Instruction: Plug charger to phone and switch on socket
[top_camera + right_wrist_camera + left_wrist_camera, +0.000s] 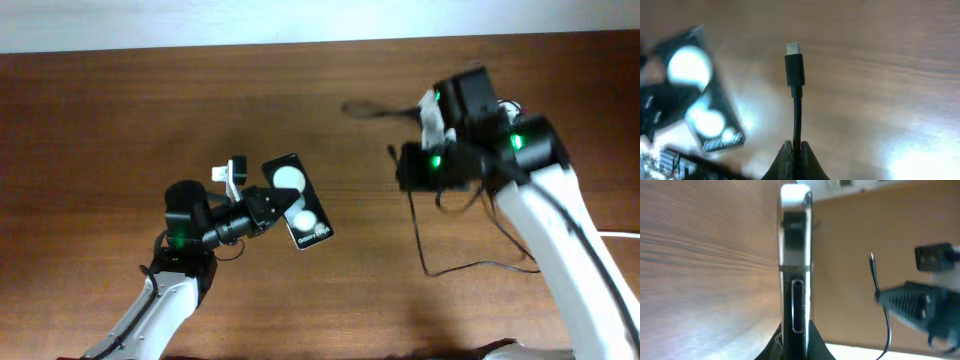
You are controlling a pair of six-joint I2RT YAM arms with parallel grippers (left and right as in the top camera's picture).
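Left gripper, left of centre, is clamped on the phone, which lies face up with its long axis running upper left to lower right in the overhead view and shows edge-on to the left wrist camera. Right gripper, right of centre, is closed on the charger. Its connector tip projects straight beyond the fingertips, aimed mostly toward the back, apart from the phone, with the cable trailing onto the wooden table
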